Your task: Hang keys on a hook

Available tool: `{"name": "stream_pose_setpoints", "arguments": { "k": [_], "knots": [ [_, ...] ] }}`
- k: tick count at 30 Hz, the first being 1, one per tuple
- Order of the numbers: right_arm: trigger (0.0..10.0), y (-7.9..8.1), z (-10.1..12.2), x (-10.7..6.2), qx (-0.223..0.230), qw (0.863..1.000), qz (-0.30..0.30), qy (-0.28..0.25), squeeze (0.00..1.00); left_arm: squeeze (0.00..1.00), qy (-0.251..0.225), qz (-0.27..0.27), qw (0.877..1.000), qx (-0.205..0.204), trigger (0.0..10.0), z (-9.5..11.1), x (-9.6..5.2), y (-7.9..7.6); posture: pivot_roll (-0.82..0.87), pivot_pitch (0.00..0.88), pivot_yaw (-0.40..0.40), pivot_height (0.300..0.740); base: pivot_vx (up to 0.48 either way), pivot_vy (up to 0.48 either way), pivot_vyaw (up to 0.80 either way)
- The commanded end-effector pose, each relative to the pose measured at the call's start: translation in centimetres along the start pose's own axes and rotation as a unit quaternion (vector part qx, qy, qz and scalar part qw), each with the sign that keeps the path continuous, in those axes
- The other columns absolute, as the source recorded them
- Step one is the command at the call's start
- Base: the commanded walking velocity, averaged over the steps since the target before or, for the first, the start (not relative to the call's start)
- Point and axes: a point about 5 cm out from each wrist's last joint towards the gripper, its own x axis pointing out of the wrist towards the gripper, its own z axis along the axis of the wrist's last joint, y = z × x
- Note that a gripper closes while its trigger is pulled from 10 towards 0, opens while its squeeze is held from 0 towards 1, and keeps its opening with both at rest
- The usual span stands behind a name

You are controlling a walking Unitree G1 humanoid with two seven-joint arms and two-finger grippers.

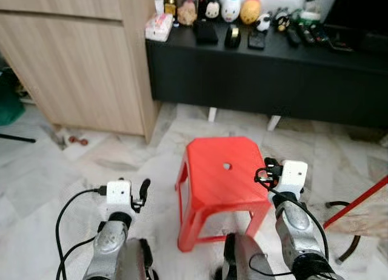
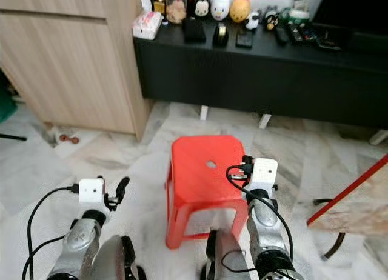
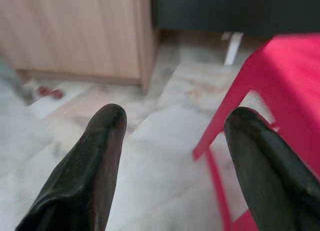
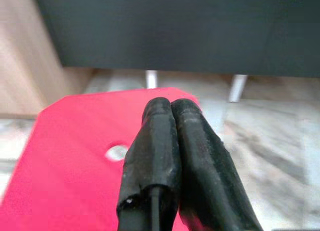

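My right gripper (image 4: 170, 141) has its two black fingers pressed together with nothing between them, hovering over the near right part of a red stool (image 1: 221, 174). My left gripper (image 3: 175, 156) is spread wide and empty, held low over the marble floor (image 1: 73, 171) just left of the stool.

I see no keys and no hook anywhere; the stool top is bare except for a small round hole. So I judge the task has barely begun: I am at the searching stage, and the next move calls for finding the keys before any grasp, which likely means turning or walking to look around.

Beyond the stool stands a long black cabinet (image 1: 267, 80). Its top serves as a worktop carrying a tissue pack (image 1: 159, 26), a row of small round figurines (image 1: 230, 8), and several dark flat items, including what look like remotes, too small to identify. The keys could be among these, though I cannot tell.

To the left is a light wood cupboard (image 1: 79, 68), with some small red bits on the floor at its foot. A red rod (image 1: 357, 201) slants in at the right edge.

The stool sits directly between me and the cabinet, so I would have to step around it
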Motion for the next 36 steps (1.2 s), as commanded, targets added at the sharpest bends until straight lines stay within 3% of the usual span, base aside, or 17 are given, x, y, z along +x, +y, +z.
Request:
{"name": "stream_pose_setpoints", "arguments": {
  "k": [1,11,21,36],
  "knots": [
    [10.0,-0.6,-0.5,-0.4,0.001,1.0,-0.011,0.012,0.0,0.0,0.012,0.0,1.0,-0.006,10.0,-0.6,-0.4,-0.1,0.0,0.102,-0.067,0.602,-0.289,0.0,0.0],
    [10.0,-0.4,-0.4,-0.3,0.001,1.0,-0.004,0.013,0.0,0.0,0.01,0.002,1.0,-0.004,10.0,-0.6,-0.4,0.0,0.01,0.106,-0.068,0.602,-0.081,0.0,0.0],
    [10.0,-0.2,0.1,0.2,0.0,1.0,0.009,0.02,0.0,0.0,-0.008,0.002,1.0,-0.001,10.0,0.4,0.0,0.3,0.01,0.105,-0.07,0.645,0.0,0.0,0.0],
    [10.0,2.3,2.4,1.7,-0.031,0.988,0.139,0.055,0.0,0.0,-0.032,-0.008,0.999,0.007,10.0,1.8,0.3,0.8,0.0,0.105,-0.073,0.73,0.0,0.0,0.0]
  ]
}}
